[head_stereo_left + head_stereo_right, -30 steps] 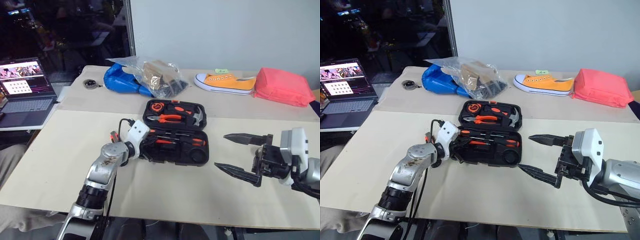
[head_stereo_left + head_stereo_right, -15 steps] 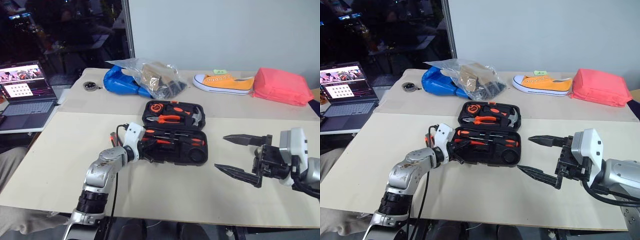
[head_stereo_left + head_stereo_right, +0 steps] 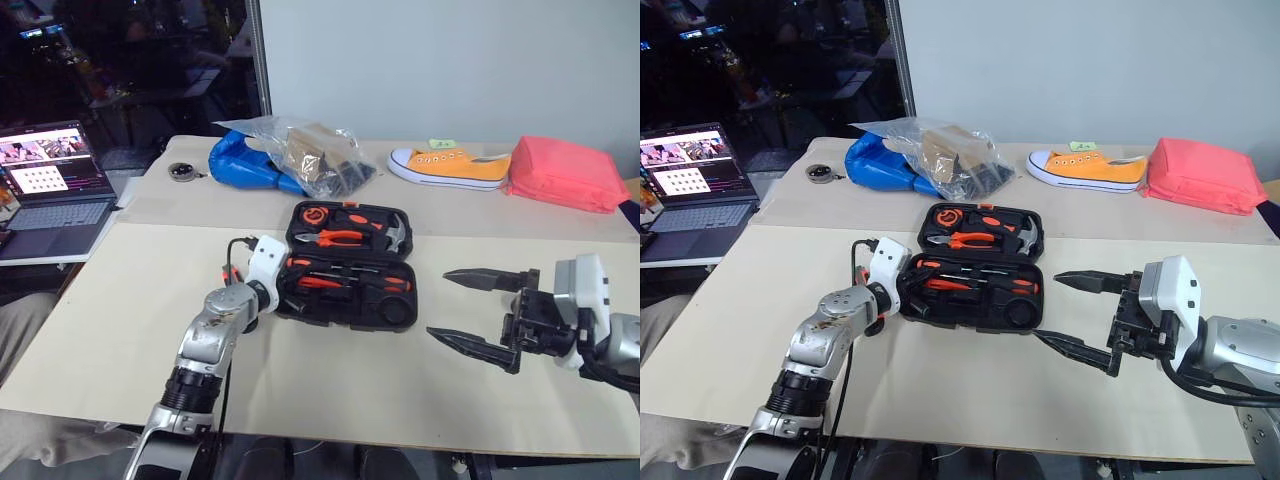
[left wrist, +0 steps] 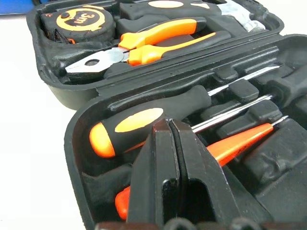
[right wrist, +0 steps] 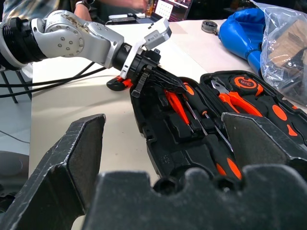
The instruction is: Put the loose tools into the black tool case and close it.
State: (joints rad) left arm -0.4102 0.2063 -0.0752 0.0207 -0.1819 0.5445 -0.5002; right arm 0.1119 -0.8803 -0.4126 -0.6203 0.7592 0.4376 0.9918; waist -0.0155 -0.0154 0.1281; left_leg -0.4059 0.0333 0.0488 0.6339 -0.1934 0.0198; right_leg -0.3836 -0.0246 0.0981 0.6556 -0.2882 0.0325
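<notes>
The black tool case [image 3: 345, 321] lies open in the middle of the table, lid half [image 3: 300, 228] flat behind. Two orange-and-black screwdrivers [image 4: 144, 120] and a slim orange screwdriver [image 4: 235, 143] rest in recesses of the near half. Orange-handled pliers [image 4: 158, 40], a tape measure [image 4: 79, 21] and a hammer [image 3: 396, 233] sit in the lid half. My left gripper [image 4: 169, 125] is shut with nothing between its fingers, low over the screwdriver handles at the case's left end [image 3: 288, 288]. My right gripper [image 3: 438, 302] hangs open to the right of the case, apart from it.
At the back stand a blue boxing glove partly under a clear plastic bag [image 3: 290, 155], an orange shoe [image 3: 450, 165] and a red pouch [image 3: 565, 172]. A small round object [image 3: 180, 170] lies at the back left. An open laptop [image 3: 50, 190] sits off the table's left edge.
My left forearm has swung and its wrist has rolled a little, while the shut gripper stays at the case's left end. The right gripper has kept still.
</notes>
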